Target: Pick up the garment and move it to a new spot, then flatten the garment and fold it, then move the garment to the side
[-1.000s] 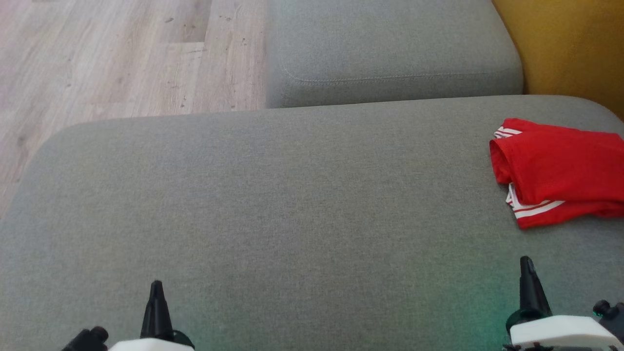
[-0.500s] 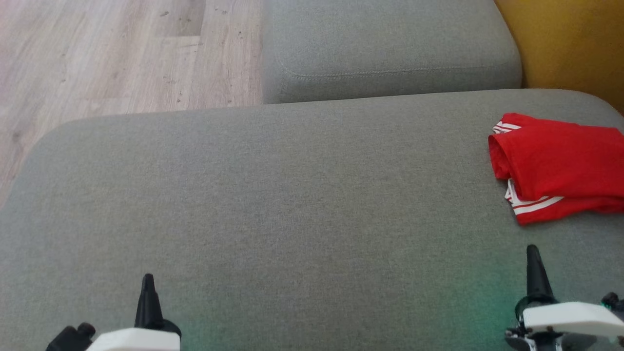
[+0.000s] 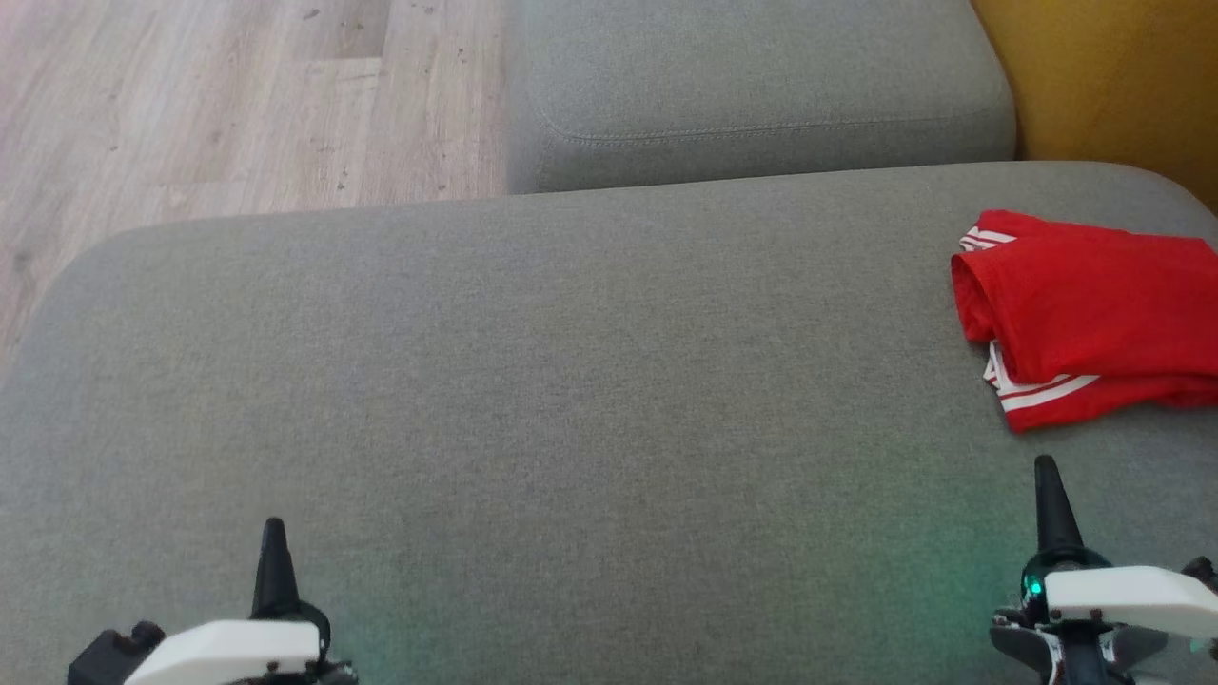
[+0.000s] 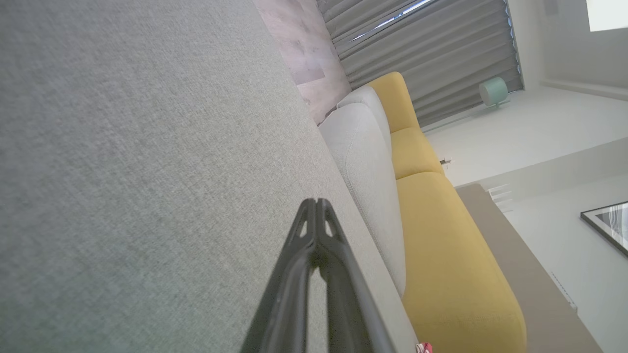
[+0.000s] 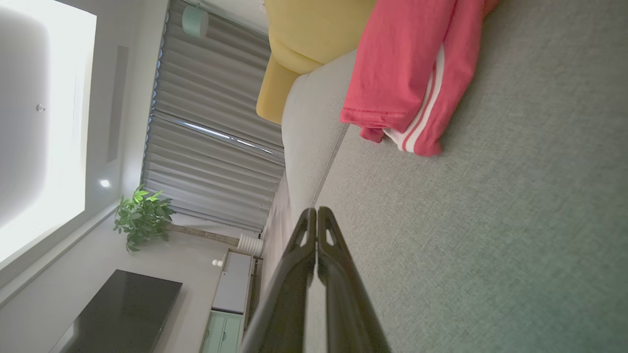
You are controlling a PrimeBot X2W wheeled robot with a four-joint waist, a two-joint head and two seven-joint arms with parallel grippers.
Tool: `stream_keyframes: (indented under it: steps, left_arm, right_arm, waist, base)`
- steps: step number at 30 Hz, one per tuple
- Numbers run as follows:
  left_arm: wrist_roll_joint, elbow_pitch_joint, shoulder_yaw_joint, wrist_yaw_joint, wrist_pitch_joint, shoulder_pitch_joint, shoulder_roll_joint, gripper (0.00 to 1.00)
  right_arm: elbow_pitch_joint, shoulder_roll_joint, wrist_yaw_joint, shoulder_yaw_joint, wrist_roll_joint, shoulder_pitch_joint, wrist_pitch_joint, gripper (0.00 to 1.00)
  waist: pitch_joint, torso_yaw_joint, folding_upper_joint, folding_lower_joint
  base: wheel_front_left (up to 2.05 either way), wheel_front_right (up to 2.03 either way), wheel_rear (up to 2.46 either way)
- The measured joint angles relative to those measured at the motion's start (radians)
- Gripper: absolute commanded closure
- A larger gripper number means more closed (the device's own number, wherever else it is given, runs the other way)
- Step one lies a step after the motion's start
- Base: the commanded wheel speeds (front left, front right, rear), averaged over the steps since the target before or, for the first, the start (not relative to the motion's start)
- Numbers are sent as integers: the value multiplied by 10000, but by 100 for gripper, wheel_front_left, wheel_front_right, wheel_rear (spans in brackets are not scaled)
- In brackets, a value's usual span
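Head view: garment [image 3: 1085, 319], perhaps folded, at bare cushion's [image 3: 571, 381] right edge; left tool [image 3: 274, 533], right tool [image 3: 1046, 471] closed, empty.

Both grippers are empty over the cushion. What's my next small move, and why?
Probably just move the right gripper slightly forward, away from the robot. The red garment lies folded in layers at the right end of the grey cushion, apart from both shut grippers, so the fold and side placement look done. The left gripper is far from it.

Garment [image 3: 1085, 314] on sofa seat [image 3: 571, 428], far right
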Motion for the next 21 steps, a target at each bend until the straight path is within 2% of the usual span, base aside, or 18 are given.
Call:
stream_keyframes:
  steps: [21]
  left_arm:
    - [-2339, 125, 573, -303, 594, -635, -6, 100]
  right_arm:
    - [132, -4, 0, -293, 2272, -487, 573, 100]
  waist:
    - [215, -108, 0, 0]
  base:
    - [0, 0, 0]
